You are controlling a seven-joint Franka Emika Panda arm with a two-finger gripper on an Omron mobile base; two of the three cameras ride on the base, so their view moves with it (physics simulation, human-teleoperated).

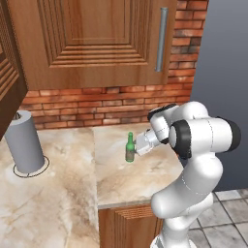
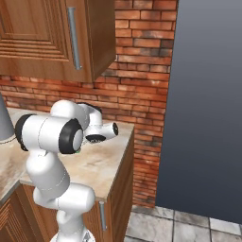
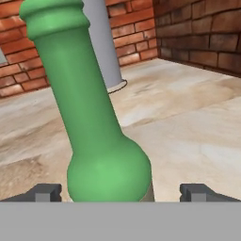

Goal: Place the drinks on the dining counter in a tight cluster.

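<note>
A slim dark-green glass bottle [image 1: 130, 147], one of the drinks, stands upright on a small marbled counter [image 1: 126, 181] against a brick wall. In the hand view the bottle [image 3: 94, 117] looms close and leans across the picture. My gripper [image 3: 120, 193] is open, with one fingertip [image 3: 44, 192] on each side of the bottle's body and a gap between each and the glass. From the left base view the gripper [image 1: 137, 146] reaches the bottle from the right at mid height. The dining counter is out of view.
A grey upright cylinder [image 1: 24, 143] on a round base stands at the counter's back left. A wooden wall cabinet [image 1: 97, 38] with a metal handle hangs overhead. The brick wall [image 1: 106, 104] backs the counter, whose front edge drops to a tiled floor [image 1: 227, 213].
</note>
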